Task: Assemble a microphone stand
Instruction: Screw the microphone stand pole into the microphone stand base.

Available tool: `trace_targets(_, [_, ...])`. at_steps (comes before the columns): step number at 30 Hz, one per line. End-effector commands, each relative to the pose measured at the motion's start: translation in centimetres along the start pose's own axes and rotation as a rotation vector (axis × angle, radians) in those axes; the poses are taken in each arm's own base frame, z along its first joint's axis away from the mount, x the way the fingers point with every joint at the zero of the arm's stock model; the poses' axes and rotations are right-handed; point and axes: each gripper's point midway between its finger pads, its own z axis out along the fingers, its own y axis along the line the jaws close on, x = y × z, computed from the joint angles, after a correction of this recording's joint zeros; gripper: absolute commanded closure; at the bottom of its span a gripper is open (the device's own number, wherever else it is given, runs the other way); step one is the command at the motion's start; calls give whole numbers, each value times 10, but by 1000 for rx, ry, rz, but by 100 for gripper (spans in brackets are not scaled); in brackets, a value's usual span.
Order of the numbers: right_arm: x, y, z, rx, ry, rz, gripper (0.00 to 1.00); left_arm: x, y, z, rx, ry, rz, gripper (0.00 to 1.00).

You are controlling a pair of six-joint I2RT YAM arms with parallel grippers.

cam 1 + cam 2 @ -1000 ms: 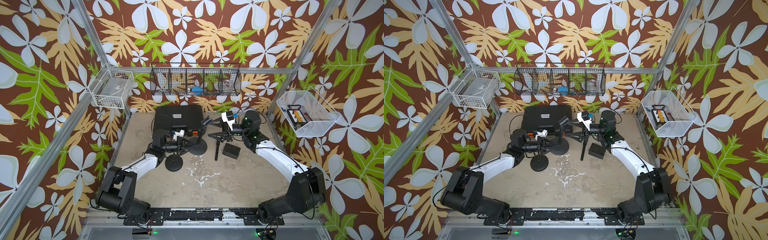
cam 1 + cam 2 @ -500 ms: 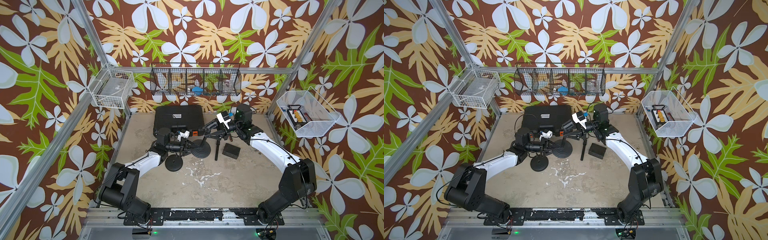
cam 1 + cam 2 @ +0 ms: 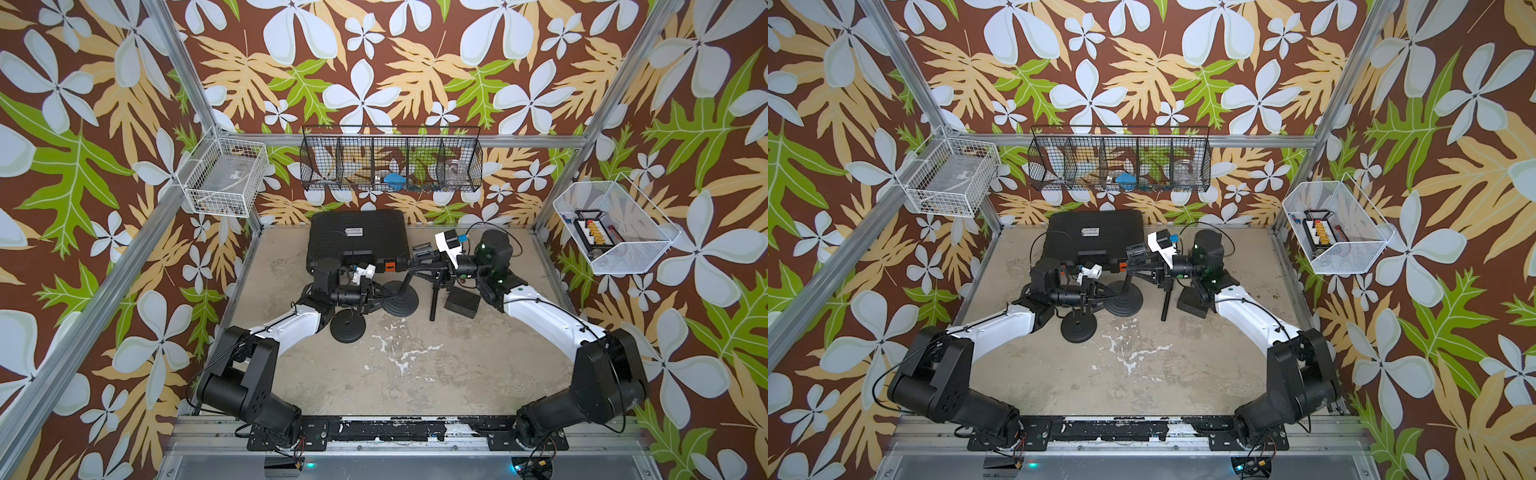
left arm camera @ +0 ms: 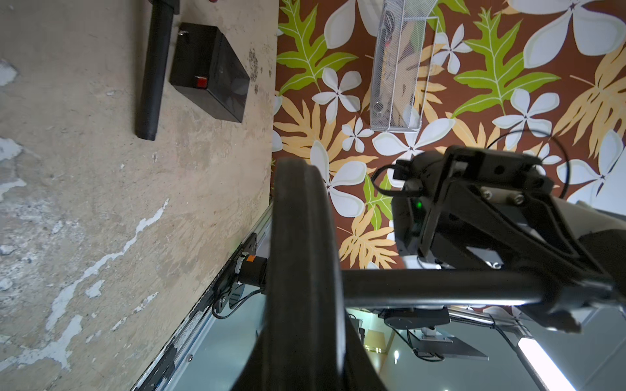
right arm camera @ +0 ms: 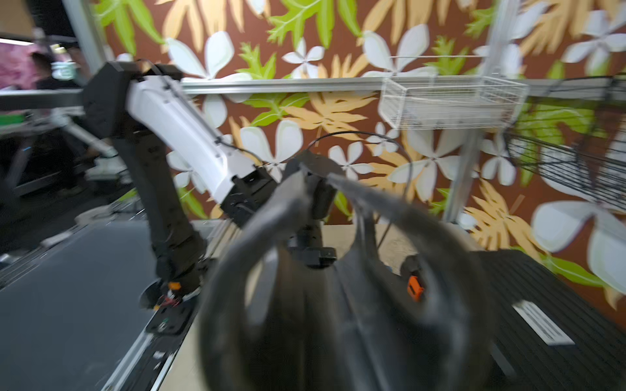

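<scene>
Right wrist view is blurred; left wrist view shows right gripper [image 4: 576, 298] clamping black metal rod [image 4: 440, 287]. My left gripper [image 3: 388, 293] pinches round black base [image 3: 409, 305].

Right wrist view: frame softly blurred; a dark blur fills the foreground, cut by the frame edge, its rim nowhere sharp.

Left wrist view: base edge-on, part of it off frame; far end of the rod [image 4: 440, 287] buried inside the right hand [image 4: 572, 294]; loose tube [image 4: 154, 67] cut by the frame edge.

Both top views: second disc [image 3: 348, 330] partly overlapped by the left arm [image 3: 291, 326]; contents of black wire basket [image 3: 332, 166] and white mesh bin [image 3: 623, 257] too small to identify.
</scene>
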Motion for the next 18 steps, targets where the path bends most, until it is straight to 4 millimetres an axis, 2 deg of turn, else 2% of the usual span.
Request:
trace_targets(1, [-22, -53, -16, 584, -151, 65, 100, -2, -41, -3, 117, -13, 120, 100])
trace_targets(3, [-11, -56, -23, 895, -97, 54, 100, -4, -45, -4, 126, -29, 123, 100])
trace_targets(5, [-10, -49, -31, 1104, -79, 13, 100, -6, -46, -4, 124, -46, 129, 100])
trace_targets(8, [-11, -38, -32, 1224, -63, -27, 100, -8, -45, -5, 119, -54, 123, 100])
trace_targets(10, [-12, -36, -26, 1189, -59, -20, 96, -9, -44, -6, 118, -61, 116, 100])
trace_targets(11, [-13, -33, -22, 1155, -55, -22, 86, -10, -45, -6, 119, -65, 116, 100])
trace_targets(13, [-18, -28, -8, 1031, -33, -17, 42, -14, -44, -10, 119, -78, 113, 100])
trace_targets(15, [-26, -21, 0, 908, -19, -20, 17, -17, -45, -13, 121, -88, 116, 100])
trace_targets(16, [-31, -17, 3, 834, -24, -10, 12, -19, -44, -14, 121, -94, 114, 100])
trace_targets(18, [-37, -6, 6, 662, -34, 3, 9, -23, -42, -16, 119, -97, 111, 100])
